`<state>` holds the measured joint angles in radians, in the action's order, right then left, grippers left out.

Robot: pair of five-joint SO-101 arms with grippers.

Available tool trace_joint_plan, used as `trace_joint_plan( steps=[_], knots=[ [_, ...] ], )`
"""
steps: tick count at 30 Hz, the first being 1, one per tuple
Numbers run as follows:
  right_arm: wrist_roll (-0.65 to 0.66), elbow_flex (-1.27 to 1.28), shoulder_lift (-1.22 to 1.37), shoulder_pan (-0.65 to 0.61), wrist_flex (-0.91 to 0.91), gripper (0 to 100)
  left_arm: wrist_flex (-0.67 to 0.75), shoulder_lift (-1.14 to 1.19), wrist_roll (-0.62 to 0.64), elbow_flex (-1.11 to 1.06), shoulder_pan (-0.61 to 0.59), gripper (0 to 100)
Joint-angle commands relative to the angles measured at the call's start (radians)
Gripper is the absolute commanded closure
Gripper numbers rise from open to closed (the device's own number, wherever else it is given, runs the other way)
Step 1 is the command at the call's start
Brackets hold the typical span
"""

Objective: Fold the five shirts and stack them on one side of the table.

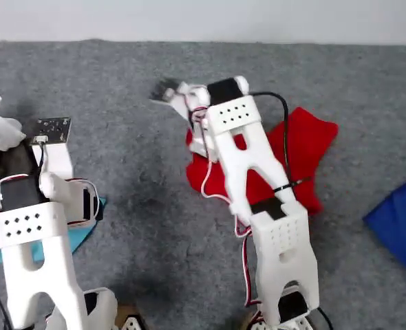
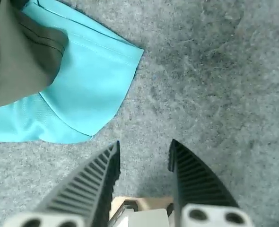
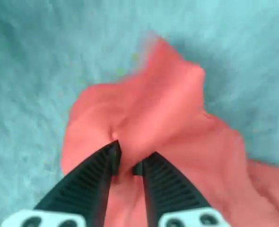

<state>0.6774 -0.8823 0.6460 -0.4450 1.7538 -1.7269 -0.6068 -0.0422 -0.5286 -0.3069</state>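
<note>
Right gripper point(image 3: 130, 156) pinches the crumpled red shirt point(image 3: 163, 109), left gripper point(image 2: 144, 144) spread by the teal shirt point(image 2: 82, 85); I judge most folding lies ahead.

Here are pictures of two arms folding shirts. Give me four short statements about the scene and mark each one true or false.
1. The right gripper pinches the red shirt. True.
2. The left gripper holds the teal shirt. False: it is open over the grey table, beside that shirt.
3. A blue shirt lies at the right edge of the high view. True.
4. The red shirt is folded into a neat rectangle. False: it lies crumpled.
</note>
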Motion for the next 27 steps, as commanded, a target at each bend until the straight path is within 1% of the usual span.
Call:
trace_joint_plan(
  steps=[1,4,7,9,12,15,18,20,22,23,25,27],
  knots=[
    [-0.072,-0.190,-0.130,-0.061,0.041,98.9,-0.029,-0.006,0.012,0.004,0.003,84],
    [-0.143,-0.318,-0.208,-0.065,0.041,98.9,-0.029,-0.006,0.012,0.004,0.003,84],
    [-0.206,-0.385,-0.305,-0.013,0.042,98.9,-0.029,-0.006,0.012,0.004,0.003,84],
    [-0.229,-0.379,-0.389,0.048,0.045,98.9,-0.029,-0.006,0.012,0.004,0.003,84],
    [-0.235,-0.305,-0.536,0.191,0.045,98.9,-0.029,-0.006,0.012,0.004,0.003,84],
    [-0.236,-0.120,-0.684,0.374,0.045,98.9,-0.029,-0.006,0.012,0.004,0.003,84],
    [-0.230,0.213,-0.808,0.501,0.042,98.1,-0.029,-0.006,0.012,0.004,0.003,84],
    [-0.180,0.476,-0.866,0.532,0.041,93.1,-0.029,-0.006,0.012,0.004,0.005,84],
    [-0.081,0.692,-0.917,0.547,0.035,84.2,-0.028,-0.006,0.012,0.004,0.009,84],
    [-0.041,0.764,-0.941,0.555,0.030,80.0,-0.028,-0.005,0.012,0.004,0.011,84],
    [-0.012,0.862,-1.000,0.576,0.004,74.1,-0.028,-0.003,0.012,0.004,0.011,84],
    [-0.011,0.918,-1.055,0.591,-0.027,73.2,-0.028,0.000,0.012,0.004,0.014,84]
  ],
)
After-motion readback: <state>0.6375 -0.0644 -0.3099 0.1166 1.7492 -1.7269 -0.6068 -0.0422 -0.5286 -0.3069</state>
